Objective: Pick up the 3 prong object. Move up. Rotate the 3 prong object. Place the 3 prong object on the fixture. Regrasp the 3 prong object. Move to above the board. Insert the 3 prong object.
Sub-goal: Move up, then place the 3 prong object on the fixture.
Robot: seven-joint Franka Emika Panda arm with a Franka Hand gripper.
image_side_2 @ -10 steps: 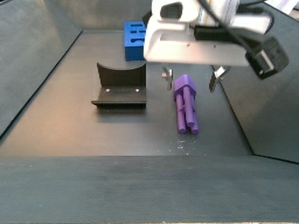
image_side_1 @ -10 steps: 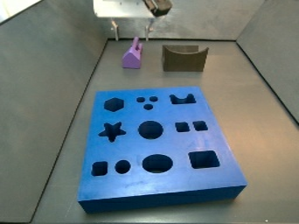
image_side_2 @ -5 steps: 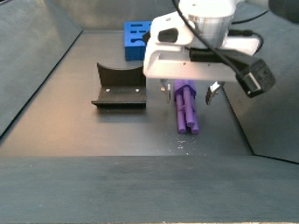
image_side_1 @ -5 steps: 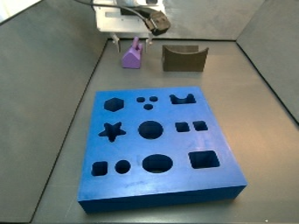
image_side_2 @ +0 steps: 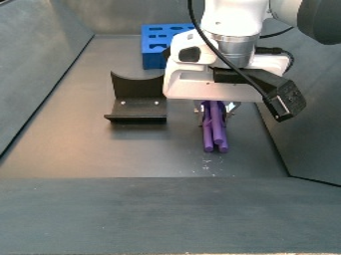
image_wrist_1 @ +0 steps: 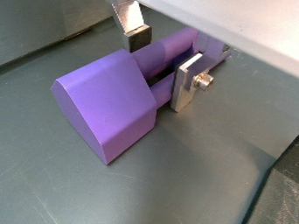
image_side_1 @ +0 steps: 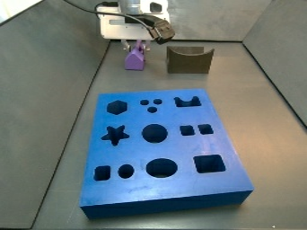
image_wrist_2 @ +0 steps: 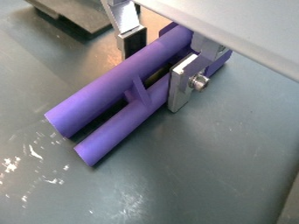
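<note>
My hand: my hand (image_wrist_1: 163,59) is down low at the gray floor, straddling the purple peg; in a side view my hand (image_side_2: 218,108) sits right over the peg's middle.
Fingers: one silver finger (image_wrist_1: 187,83) stands on one flank of the peg, the other finger (image_wrist_2: 124,28) on the opposite flank, each with its plate close against the plastic.
Grip: narrow, the plates bracketing the peg; I cannot tell whether the pads are pressing it or only just beside it.
Peg: the purple peg (image_wrist_2: 126,101) lies flat on the floor, lengthwise between my fingers, its rounded bars running out past my hand; in a wrist view its blocky end (image_wrist_1: 107,102) points away from my fingers.
Peg in the side views: the peg (image_side_1: 135,59) shows just under my hand (image_side_1: 135,39); the peg (image_side_2: 213,133) reaches out from under my hand toward the camera.
Bracket: the dark bracket (image_side_2: 136,99) stands on the floor beside my hand, near but apart from it; also seen as the brown notched block (image_side_1: 188,59) on the other side of my hand.
Board: the blue board (image_side_1: 162,150) lies on the floor well apart from my hand; only its left part (image_side_2: 155,42) shows behind my hand.
</note>
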